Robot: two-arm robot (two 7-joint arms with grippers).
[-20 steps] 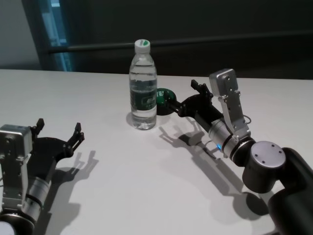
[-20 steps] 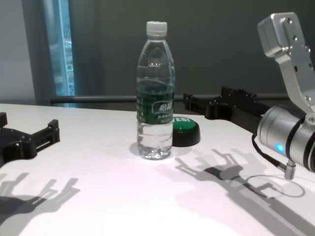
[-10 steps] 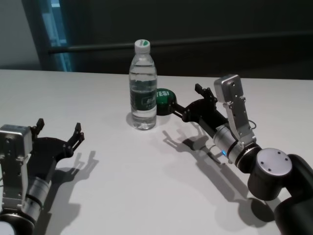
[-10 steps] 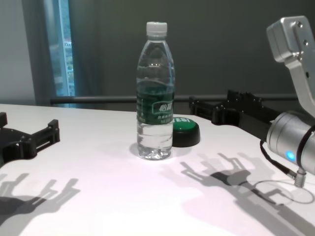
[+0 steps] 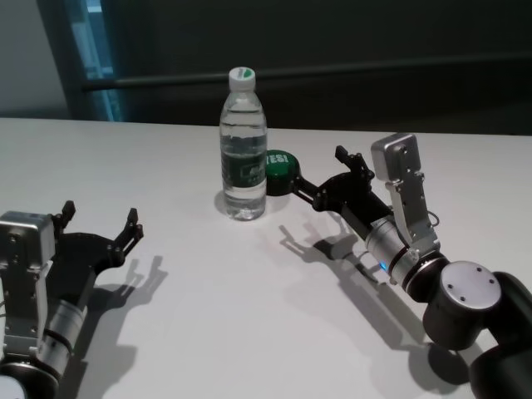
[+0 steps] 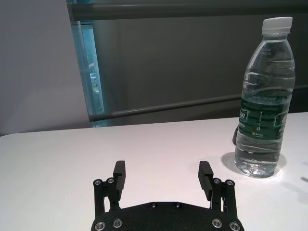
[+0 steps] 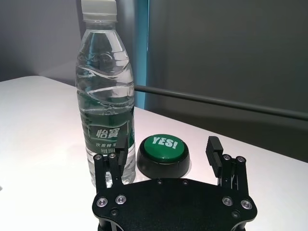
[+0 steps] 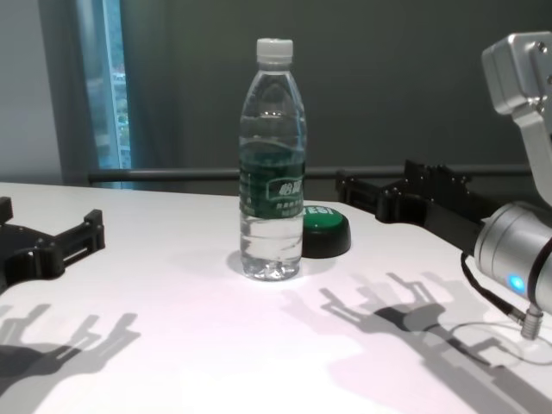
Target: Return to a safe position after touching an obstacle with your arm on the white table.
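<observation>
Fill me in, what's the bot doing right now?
Nothing is held. The right pincer hangs open over the white table, beside the green button and clear of the upright water bottle. Over the last second that arm has drawn away from the bottle. The left pincer sits open, parked at the table's near left.

Background: a dark grey wall (image 5: 374, 33) spans the far side, with a horizontal dark rail (image 5: 332, 71) running along it. At far left, a narrow vertical window strip (image 8: 112, 86) admits bluish daylight (beside a paler grey wall panel (image 6: 33, 62)). Overhead light casts sharp shadows.
</observation>
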